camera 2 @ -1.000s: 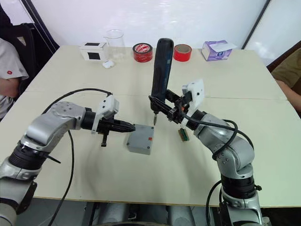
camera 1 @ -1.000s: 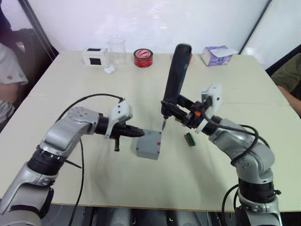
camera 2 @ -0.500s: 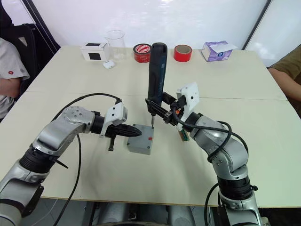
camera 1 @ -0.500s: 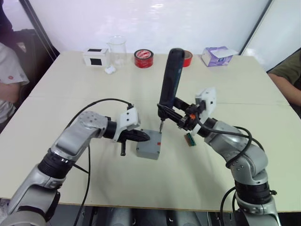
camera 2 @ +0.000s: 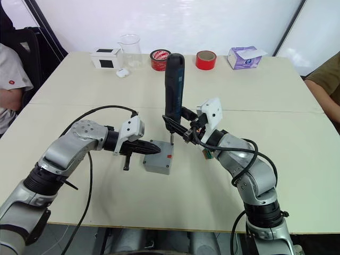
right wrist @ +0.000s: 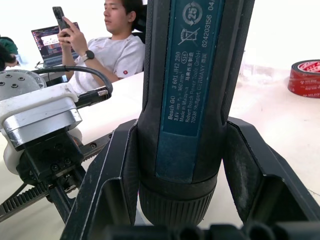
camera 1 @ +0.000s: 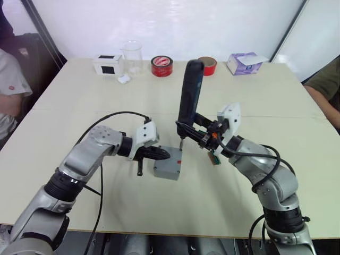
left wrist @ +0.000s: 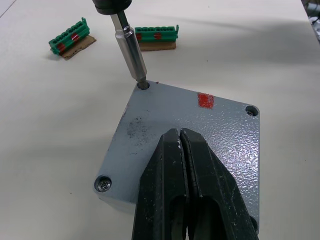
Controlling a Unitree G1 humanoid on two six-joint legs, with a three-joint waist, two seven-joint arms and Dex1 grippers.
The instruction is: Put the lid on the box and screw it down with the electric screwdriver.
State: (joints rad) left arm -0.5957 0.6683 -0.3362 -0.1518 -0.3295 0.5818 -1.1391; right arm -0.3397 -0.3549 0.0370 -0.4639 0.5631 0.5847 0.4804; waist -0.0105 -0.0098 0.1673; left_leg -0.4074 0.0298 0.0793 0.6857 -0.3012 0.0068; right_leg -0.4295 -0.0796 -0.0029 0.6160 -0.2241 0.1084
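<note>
One corner now meeting the electric screwdriver (camera 2: 173,85) bit, standing near upright at the lid's (left wrist: 190,135) far right corner, clamped in right gripper (camera 2: 187,133); left gripper (left wrist: 182,150) pinched shut, seemingly pressing the lid onto the box (camera 2: 158,158).

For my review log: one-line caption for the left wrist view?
Shut left gripper presses on the lid while the screwdriver bit sits in a corner hole.

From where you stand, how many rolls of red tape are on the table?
2. Both sit along the table's far edge: one red tape roll beside the glass beaker, the other red roll nearer the purple tissue box.
</note>
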